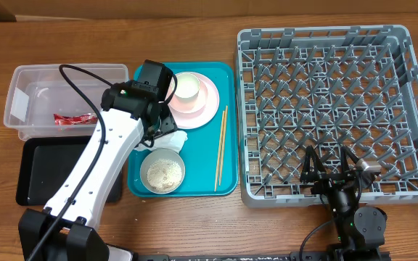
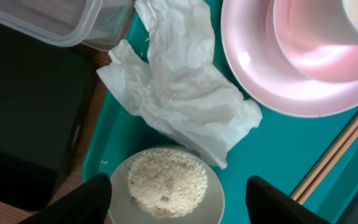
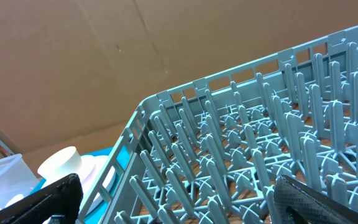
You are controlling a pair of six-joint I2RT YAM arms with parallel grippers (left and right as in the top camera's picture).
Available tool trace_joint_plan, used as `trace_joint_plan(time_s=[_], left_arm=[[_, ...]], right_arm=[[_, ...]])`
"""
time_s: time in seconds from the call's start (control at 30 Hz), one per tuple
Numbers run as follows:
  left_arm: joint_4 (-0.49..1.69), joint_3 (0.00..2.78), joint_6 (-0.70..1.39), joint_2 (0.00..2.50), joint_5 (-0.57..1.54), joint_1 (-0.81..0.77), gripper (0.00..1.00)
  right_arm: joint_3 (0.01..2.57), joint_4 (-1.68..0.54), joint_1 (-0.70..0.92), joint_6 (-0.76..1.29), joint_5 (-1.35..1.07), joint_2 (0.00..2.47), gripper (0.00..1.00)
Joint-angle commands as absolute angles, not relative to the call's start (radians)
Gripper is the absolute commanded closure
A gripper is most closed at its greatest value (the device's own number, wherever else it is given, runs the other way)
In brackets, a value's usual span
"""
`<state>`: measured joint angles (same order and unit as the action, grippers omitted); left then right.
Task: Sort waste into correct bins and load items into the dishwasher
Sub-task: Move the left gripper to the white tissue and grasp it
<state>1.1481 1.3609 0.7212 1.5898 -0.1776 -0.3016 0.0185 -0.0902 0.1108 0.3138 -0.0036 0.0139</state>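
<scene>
The left tool [image 2: 179,204] hangs over the teal tray [image 1: 203,163], its 2 fingers [image 2: 86,200] spread well apart with nothing pinched between them. Below the gap lie a crumpled white tissue [image 2: 179,93] and a bowl of rice [image 2: 166,183], the tissue's lower corner reaching the bowl's rim. Just beside the tissue is the pink plate [image 1: 209,109], which carries a cream cup [image 1: 186,87], and 2 chopsticks [image 1: 220,148] lie along the tray's right side. A red wrapper [image 1: 73,118] sits in the clear tub [image 1: 27,80], with the black tray [image 1: 42,170] next to it on the desk [image 1: 194,217]. The right tool [image 1: 330,174] is spread fully and holds nothing, hovering at the near edge of the grey rack [image 1: 321,35].
</scene>
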Motion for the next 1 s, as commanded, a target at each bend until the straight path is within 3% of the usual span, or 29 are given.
trace_joint_plan(time_s=[0.0, 0.97], left_arm=[[1.126, 1.326, 0.791, 1.609, -0.215, -0.307, 0.30], [0.905, 1.202, 0.793, 1.834, -0.277, -0.294, 0.25]], right_arm=[[0.008, -0.084, 0.102, 0.310, -0.009, 0.007, 0.00], [0.008, -0.084, 0.102, 0.310, -0.009, 0.007, 0.00]])
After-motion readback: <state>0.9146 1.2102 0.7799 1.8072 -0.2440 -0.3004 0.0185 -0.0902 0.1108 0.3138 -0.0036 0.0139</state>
